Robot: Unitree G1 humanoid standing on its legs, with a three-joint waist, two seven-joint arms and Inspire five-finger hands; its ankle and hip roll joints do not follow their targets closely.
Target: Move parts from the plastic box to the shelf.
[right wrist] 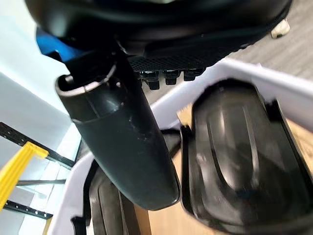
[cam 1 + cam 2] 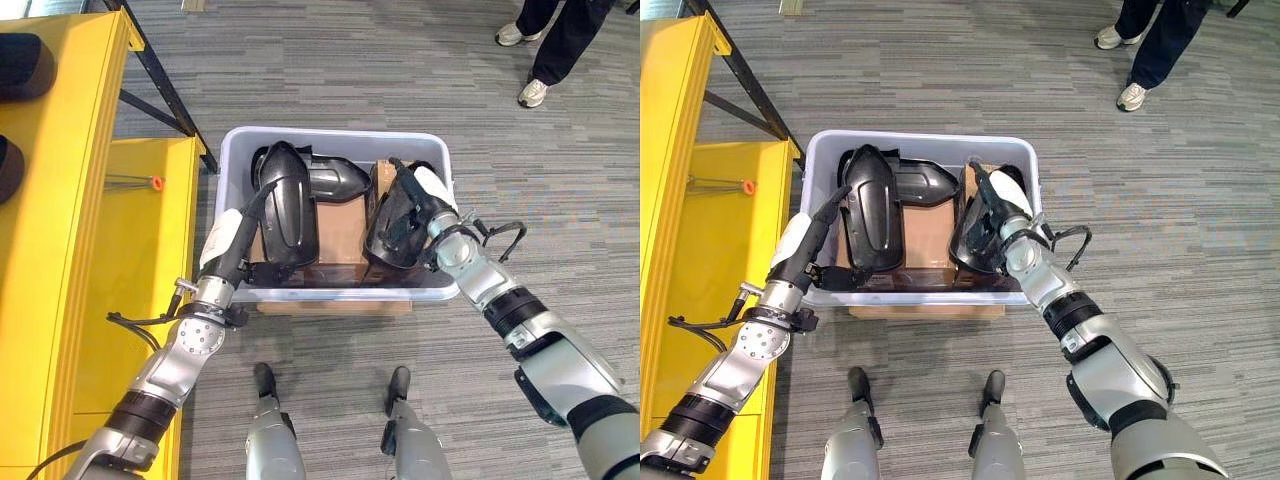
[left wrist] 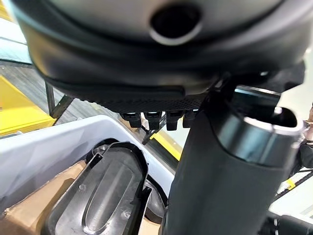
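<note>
A pale grey plastic box (image 2: 330,137) stands on a cardboard box and holds black moulded parts on cardboard (image 2: 338,232). A long black part (image 2: 288,210) stands on the box's left side, with a rounder one (image 2: 335,180) behind it. Another black part (image 2: 392,238) leans at the right. My left hand (image 2: 232,238) reaches over the box's left rim, open, its straight fingers beside the long part (image 3: 102,191). My right hand (image 2: 992,205), with a white thumb cover, lies open against the top of the right part (image 1: 239,161). The yellow shelf (image 2: 60,250) runs along the left.
Two dark items (image 2: 20,65) sit on the shelf's upper level, and a small orange-tipped tool (image 2: 157,183) lies on its lower level. A black diagonal brace (image 2: 165,90) stands between shelf and box. A person's legs and shoes (image 2: 540,60) are at the far right.
</note>
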